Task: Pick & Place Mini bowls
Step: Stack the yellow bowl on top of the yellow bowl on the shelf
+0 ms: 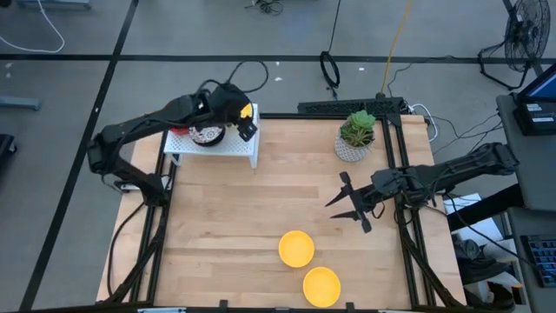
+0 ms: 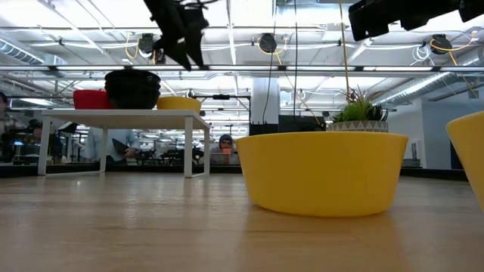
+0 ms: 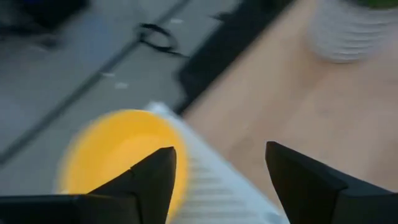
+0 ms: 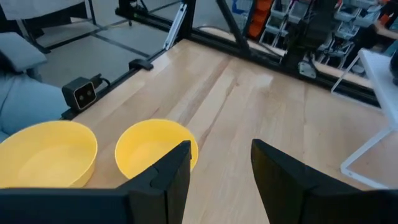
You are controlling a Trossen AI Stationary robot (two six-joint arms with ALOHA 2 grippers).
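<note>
My left gripper point(image 1: 246, 126) hangs open above the far right corner of the white rack point(image 1: 217, 146). Its fingers point(image 3: 155, 174) stand over a yellow mini bowl point(image 3: 115, 152) that sits on the rack, without touching it. The rack also carries a speckled bowl point(image 1: 207, 135) and a red one point(image 2: 91, 98). Two more yellow bowls point(image 1: 296, 248) point(image 1: 321, 285) rest on their bases near the table's front edge. My right gripper point(image 1: 340, 198) hovers open at the table's right side; in its wrist view point(image 4: 221, 146) both yellow bowls point(image 4: 155, 146) point(image 4: 46, 152) lie ahead.
A white pot with a green plant point(image 1: 356, 137) stands at the far right of the table. The rack stands on legs point(image 2: 187, 147) at the far left corner. Bare wood point(image 1: 261, 196) lies between the rack and the yellow bowls. People sit in the room behind the table.
</note>
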